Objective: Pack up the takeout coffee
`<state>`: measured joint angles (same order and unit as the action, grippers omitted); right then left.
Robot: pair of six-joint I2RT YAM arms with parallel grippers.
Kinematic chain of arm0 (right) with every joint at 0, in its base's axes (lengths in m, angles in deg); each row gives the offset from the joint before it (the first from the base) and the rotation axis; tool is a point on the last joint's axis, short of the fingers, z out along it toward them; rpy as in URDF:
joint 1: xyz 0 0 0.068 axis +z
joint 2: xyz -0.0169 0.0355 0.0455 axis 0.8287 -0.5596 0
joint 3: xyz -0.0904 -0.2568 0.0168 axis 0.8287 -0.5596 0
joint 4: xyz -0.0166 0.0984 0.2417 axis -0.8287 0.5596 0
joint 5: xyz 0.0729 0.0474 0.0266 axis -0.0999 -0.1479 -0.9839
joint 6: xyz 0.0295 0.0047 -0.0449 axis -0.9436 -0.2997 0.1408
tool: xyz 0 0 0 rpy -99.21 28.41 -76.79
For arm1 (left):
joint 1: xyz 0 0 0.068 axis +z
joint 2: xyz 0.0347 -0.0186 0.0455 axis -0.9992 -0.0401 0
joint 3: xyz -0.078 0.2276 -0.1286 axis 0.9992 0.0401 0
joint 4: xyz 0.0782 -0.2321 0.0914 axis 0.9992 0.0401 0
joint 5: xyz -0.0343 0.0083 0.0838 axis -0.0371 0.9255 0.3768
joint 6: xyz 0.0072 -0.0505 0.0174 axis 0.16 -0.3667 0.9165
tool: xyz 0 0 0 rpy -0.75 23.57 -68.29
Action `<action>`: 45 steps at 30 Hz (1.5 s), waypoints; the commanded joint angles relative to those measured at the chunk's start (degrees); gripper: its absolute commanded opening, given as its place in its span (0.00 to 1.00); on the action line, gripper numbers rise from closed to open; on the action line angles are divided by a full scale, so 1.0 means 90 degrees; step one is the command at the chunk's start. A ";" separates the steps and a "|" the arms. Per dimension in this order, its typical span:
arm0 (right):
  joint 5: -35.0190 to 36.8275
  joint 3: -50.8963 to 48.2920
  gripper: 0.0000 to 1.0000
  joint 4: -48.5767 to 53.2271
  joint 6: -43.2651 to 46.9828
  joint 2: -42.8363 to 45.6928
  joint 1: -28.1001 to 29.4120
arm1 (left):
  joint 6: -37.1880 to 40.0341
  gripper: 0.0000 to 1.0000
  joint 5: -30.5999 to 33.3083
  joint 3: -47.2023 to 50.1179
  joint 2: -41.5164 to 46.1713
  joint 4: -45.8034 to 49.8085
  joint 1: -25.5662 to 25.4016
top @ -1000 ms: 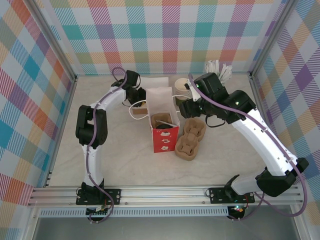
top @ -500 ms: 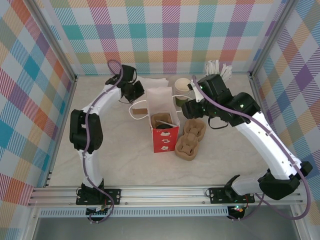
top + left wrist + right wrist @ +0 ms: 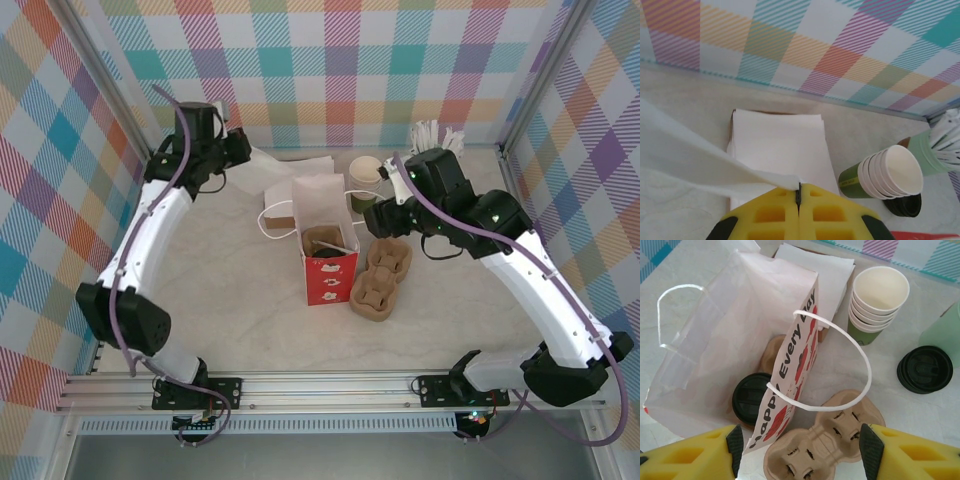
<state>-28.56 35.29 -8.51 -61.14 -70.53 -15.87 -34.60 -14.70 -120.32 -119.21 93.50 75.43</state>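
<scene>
The takeout coffee (image 3: 751, 399) was observed inside the paper bag (image 3: 730, 330), apparently seated in a cardboard carrier (image 3: 772, 354), just ahead of the right gripper (image 3: 801, 446), whose jaws were spread wide. The left gripper (image 3: 799, 194), well apart from the coffee, was clamped on a napkin (image 3: 700, 160).

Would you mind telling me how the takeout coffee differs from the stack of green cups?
The takeout coffee is lidded; the stack of green cups is open-topped. The coffee sits inside the paper bag; the stack stands on the table. Both stand upright.
</scene>
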 commanded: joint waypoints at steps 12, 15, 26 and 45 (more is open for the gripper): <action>-0.2364 0.2232 0.77 -0.0364 0.1523 -0.0926 0.0000 | 0.0970 0.00 -0.1763 0.0194 0.2119 -0.0007 0.0016; -0.2688 0.3198 0.81 -0.0161 0.1574 -0.1534 0.0135 | 0.0710 0.00 -0.2473 0.0069 0.2231 -0.0035 -0.0011; -0.2861 0.5568 0.89 0.0486 0.2263 -0.3358 0.0925 | 0.0562 0.00 -0.3447 0.0082 0.2511 -0.0059 -0.0449; -0.1771 0.5738 0.05 0.0308 0.1663 -0.3627 0.0950 | 0.0228 0.04 -0.3765 -0.0016 0.2369 -0.0321 -0.0716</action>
<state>-46.87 85.30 -6.76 -44.97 -105.17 -7.39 -30.93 -46.94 -119.01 -98.10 93.00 69.68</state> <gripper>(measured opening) 0.077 0.051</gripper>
